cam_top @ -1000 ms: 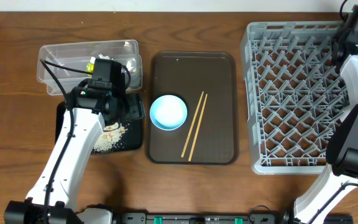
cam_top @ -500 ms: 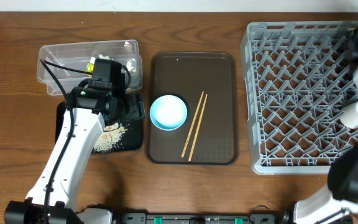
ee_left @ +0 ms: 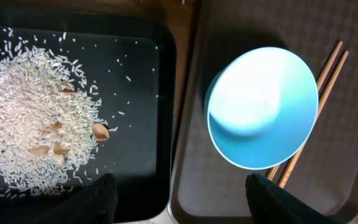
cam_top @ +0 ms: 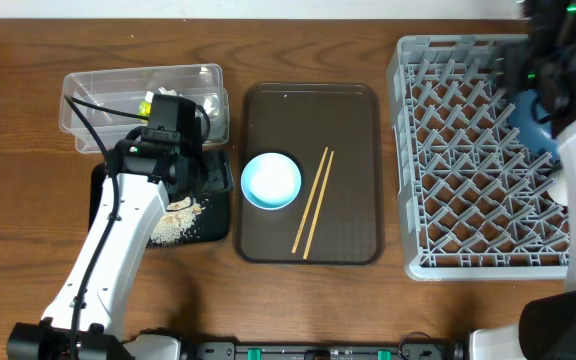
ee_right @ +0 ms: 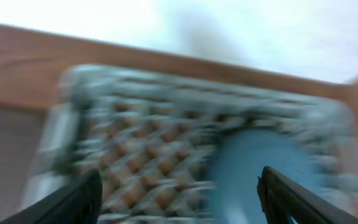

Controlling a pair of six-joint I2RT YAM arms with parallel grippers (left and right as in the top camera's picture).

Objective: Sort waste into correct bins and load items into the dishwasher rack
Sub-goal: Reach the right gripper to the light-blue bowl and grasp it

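Note:
The small light-blue bowl stands on the brown tray beside the wooden chopsticks [cam_top: 313,203]. My left gripper [cam_top: 208,175] is open and empty, over the edge between the black tray [cam_top: 108,195] and the brown tray. The left wrist view shows the rice scraps [ee_left: 36,118], the bowl [ee_left: 263,106], the chopsticks [ee_left: 328,65] and the open left gripper [ee_left: 179,202]. The dark-blue dish [cam_top: 531,120] sits in the grey rack [cam_top: 468,150] at its back right. My right gripper [cam_top: 540,75] hovers above it, open and empty [ee_right: 179,199]; this view is blurred, with the dish [ee_right: 253,168] below.
The clear tub [cam_top: 118,85] at the back left holds a yellow-green wrapper [cam_top: 146,103] and white tissue [cam_top: 211,103]. Rice [cam_top: 173,225] lies on the black tray. The brown serving tray [cam_top: 353,130] lies between the bins and the rack.
My right arm has swung over the rack's back right, and the dark-blue dish now shows in the rack below it. The left arm has not moved.

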